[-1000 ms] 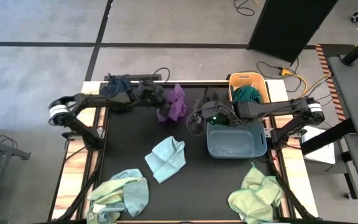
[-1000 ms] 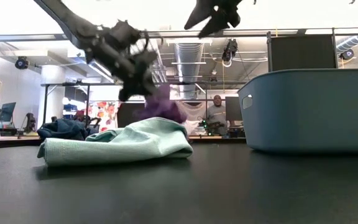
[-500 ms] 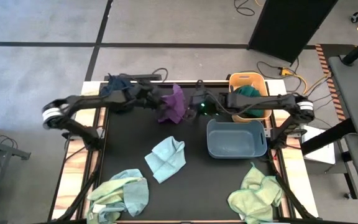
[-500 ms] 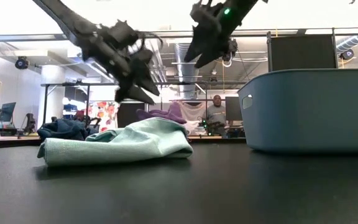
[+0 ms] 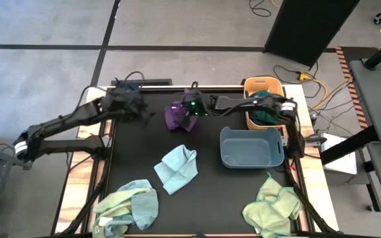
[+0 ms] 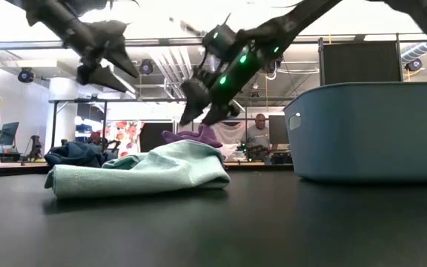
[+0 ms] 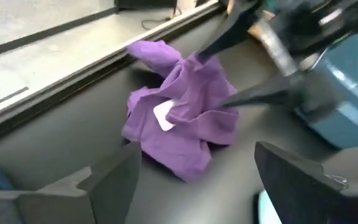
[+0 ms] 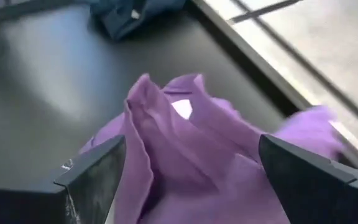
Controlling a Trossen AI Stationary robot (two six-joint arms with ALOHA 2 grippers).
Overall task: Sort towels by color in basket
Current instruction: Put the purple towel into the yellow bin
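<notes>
My right gripper [image 5: 189,109] is stretched across the back of the table and sits right over the purple towel [image 5: 176,117], fingers hidden from above, with the yellow basket [image 5: 264,84] holding a dark green towel [image 5: 264,106] back along my arm and the blue bin [image 5: 251,147] just in front of that. My left gripper [image 5: 136,106] hangs off to the far side of the purple towel, well apart from the right one, above the navy towel [image 5: 122,87] at the table's back corner. Nearer the front from both grippers lie a light blue towel [image 5: 176,168] in the middle, a mixed blue and yellow-green heap [image 5: 127,206] on my left, and a pale yellow-green towel [image 5: 272,206] on my right.
</notes>
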